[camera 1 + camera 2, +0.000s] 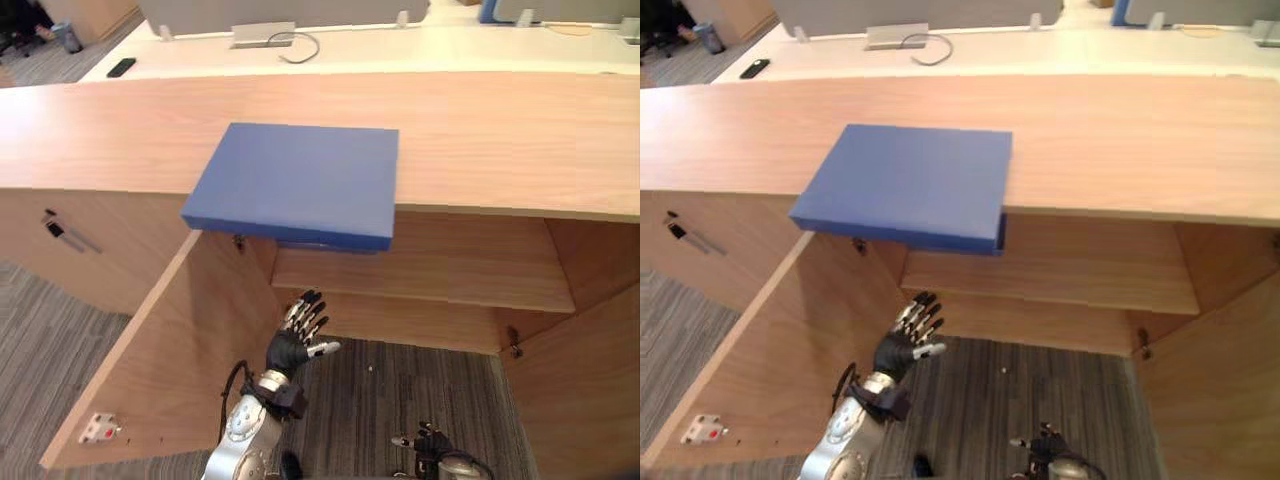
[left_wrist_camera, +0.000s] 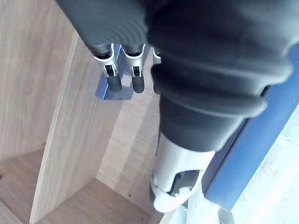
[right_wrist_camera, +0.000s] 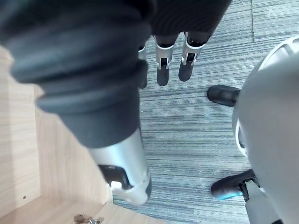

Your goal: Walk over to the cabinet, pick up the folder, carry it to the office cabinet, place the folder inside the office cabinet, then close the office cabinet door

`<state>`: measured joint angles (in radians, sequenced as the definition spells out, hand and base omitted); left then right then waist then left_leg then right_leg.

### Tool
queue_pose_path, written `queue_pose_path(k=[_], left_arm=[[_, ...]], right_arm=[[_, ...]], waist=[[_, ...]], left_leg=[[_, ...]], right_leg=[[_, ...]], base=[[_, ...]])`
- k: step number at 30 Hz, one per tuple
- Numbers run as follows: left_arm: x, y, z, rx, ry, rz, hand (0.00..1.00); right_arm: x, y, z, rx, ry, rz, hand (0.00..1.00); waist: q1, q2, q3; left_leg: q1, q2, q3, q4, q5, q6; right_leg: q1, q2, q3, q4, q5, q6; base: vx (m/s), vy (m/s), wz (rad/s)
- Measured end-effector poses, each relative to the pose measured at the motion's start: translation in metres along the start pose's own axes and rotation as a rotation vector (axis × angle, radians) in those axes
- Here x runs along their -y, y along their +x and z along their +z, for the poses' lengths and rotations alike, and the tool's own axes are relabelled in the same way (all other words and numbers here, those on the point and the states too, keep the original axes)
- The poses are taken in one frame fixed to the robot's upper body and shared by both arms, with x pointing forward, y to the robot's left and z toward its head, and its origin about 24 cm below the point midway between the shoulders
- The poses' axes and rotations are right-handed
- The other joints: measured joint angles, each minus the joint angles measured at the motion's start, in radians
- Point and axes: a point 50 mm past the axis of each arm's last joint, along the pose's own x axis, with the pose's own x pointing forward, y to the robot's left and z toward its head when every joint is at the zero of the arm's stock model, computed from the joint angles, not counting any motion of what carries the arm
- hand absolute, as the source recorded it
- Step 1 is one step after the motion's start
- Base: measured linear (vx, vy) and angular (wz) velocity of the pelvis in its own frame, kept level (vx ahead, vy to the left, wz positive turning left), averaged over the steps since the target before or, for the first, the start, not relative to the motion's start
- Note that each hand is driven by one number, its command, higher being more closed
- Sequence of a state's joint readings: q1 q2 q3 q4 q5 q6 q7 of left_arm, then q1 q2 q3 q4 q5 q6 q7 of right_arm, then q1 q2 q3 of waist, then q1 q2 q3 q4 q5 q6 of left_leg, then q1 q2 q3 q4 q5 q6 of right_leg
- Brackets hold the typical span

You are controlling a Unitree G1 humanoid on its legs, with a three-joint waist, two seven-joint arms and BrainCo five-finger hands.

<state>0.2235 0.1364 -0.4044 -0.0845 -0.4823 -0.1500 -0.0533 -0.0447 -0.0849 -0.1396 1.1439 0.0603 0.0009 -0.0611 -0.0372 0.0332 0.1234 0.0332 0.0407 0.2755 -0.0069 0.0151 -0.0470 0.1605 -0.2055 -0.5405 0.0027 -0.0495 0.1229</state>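
While the light wooden cabinet (image 1: pixel 520 140) stood with its left door (image 1: pixel 170 350) swung wide, its inner wooden shelf (image 1: pixel 430 270) showed behind, and a flat blue rectangular box (image 1: pixel 300 180) lay on the cabinet's top, overhanging the front edge. Below it the left hand (image 1: pixel 300 340) was raised with fingers spread, holding nothing. The right hand (image 1: pixel 432 442) hung low over grey striped carpet (image 1: pixel 400 390), fingers straight. A long white desk (image 1: pixel 400 55) stood beyond.

Grey striped carpet (image 1: pixel 400 400) covers the floor; farther off stands a white desk (image 1: pixel 450 55) with grey screens (image 1: pixel 280 12).
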Motion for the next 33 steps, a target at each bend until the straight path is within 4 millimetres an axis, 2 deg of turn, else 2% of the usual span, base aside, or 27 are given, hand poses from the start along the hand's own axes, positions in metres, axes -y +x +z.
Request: queue_pose_path(k=[6,13,17,21,27,33], left_arm=[[-0.012,-0.019,-0.004,-0.02,0.094,0.08,0.0],[-0.026,-0.036,-0.007,-0.057,0.14,0.147,0.0],[-0.015,-0.036,0.023,0.101,0.255,0.177,0.0],[-0.012,-0.037,0.052,0.319,0.452,0.347,0.0],[-0.003,-0.038,0.087,0.541,0.611,0.479,0.0],[0.013,-0.03,0.119,0.769,0.74,0.491,0.0]], right_arm=[[-0.004,0.002,0.013,0.024,0.106,-0.005,0.0],[-0.007,0.004,0.025,0.048,0.155,-0.005,0.0],[-0.004,0.004,0.009,-0.012,0.152,-0.032,0.0],[0.002,0.0,-0.017,-0.091,0.177,-0.078,0.0],[0.003,-0.002,-0.026,-0.114,0.157,-0.091,0.0],[-0.002,-0.004,-0.031,-0.12,0.122,-0.082,0.0]], waist=[[0.035,-0.009,0.005],[0.055,-0.023,0.015],[0.072,-0.024,0.016],[0.083,-0.026,0.017],[0.084,-0.043,0.014],[0.083,-0.065,-0.004]], left_leg=[[-0.02,-0.001,-0.036,-0.01,0.017,0.004],[-0.031,-0.005,-0.054,-0.027,0.051,0.008],[-0.062,-0.002,-0.066,-0.027,0.073,0.01],[-0.064,0.0,-0.082,-0.03,0.09,0.013],[-0.049,0.002,-0.099,-0.078,0.129,0.016],[-0.034,0.017,-0.069,-0.078,0.13,0.01]], right_leg=[[0.0,0.008,-0.029,-0.011,0.017,-0.01],[-0.004,0.01,-0.034,-0.015,0.018,-0.01],[-0.031,0.013,-0.034,-0.005,0.016,-0.01],[-0.033,0.014,-0.042,0.014,0.015,-0.01],[-0.031,0.026,-0.058,0.021,0.016,-0.011],[-0.033,0.034,-0.029,0.017,0.018,-0.014]], base=[[-0.07,0.011,0.19],[-0.1,0.005,0.08],[-0.13,0.005,0.08],[-0.11,0.009,0.1],[-0.06,-0.001,0.1],[-0.01,-0.012,-0.12]])
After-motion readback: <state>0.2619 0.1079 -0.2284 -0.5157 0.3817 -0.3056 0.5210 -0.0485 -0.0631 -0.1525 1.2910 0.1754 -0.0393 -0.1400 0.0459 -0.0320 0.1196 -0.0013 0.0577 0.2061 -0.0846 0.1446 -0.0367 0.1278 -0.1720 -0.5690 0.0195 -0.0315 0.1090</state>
